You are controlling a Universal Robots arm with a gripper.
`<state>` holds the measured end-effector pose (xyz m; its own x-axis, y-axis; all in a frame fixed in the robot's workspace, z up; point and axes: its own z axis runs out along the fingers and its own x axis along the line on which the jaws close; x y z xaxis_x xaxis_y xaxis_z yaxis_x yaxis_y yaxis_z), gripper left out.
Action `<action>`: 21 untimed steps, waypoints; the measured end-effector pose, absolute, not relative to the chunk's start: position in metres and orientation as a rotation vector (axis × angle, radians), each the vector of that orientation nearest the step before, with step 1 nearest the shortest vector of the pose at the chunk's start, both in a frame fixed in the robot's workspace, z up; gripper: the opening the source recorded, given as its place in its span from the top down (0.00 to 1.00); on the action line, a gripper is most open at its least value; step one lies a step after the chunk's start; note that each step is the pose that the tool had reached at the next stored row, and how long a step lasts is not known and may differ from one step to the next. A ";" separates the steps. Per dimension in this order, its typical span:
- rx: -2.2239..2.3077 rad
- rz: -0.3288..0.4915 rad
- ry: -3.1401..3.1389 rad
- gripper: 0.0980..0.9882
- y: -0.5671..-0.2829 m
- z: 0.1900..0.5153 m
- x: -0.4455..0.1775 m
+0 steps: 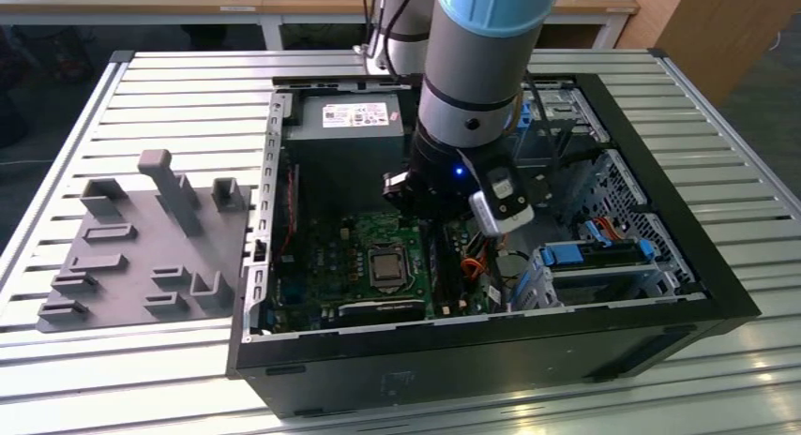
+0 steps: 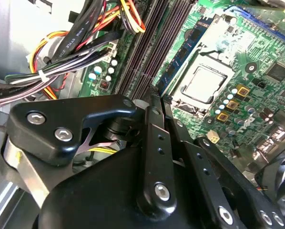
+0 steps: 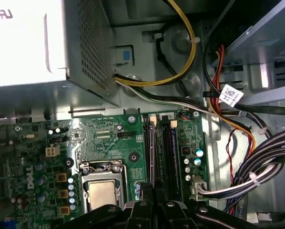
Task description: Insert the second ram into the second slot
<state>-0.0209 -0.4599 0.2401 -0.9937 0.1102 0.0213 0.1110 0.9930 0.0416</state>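
On the exterior view's left, a grey fixture [image 1: 126, 252] with upright posts lies on the slatted table [image 1: 188, 97]. Beside it stands the open case [image 1: 501, 346], with the power supply [image 1: 344, 126] at its far end and the green board [image 1: 313, 266] nearer, the socket [image 1: 385, 263] at its middle. The arm [image 1: 470, 107] reaches straight down into the case, just past the socket. In both wrist views the gripper [image 2: 145, 101] [image 3: 155, 204] hangs close over the near end of the slots [image 2: 152, 43] [image 3: 168, 152], its fingers [image 2: 154, 124] drawn together so the tips meet. Whether anything thin is pinched between them I cannot tell. A dark blue ram [image 2: 180, 52] [image 3: 152, 157] stands on edge among the slots on the side towards the socket, in line with the gripper. Whether this is the second one, and which slot it is in, I cannot tell. Beyond the slots, bundled cables [image 2: 85, 33] [image 3: 257, 157] run along the board's edge. On the exterior view's right sit bright blue brackets [image 1: 582, 254] in the drive bay.
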 end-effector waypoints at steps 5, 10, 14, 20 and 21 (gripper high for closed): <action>-0.180 -0.067 -3.117 0.96 -0.460 0.242 -0.021; -0.180 -0.068 -3.117 0.96 -0.460 0.244 -0.021; -0.124 -0.067 -3.119 0.96 -0.460 0.244 -0.021; -0.035 -0.066 -3.119 0.96 -0.460 0.242 -0.020; -0.036 -0.066 -3.119 0.96 -0.461 0.241 -0.020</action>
<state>-0.0200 -0.4610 0.2415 -0.9995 0.0223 0.0224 0.0233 0.9988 0.0421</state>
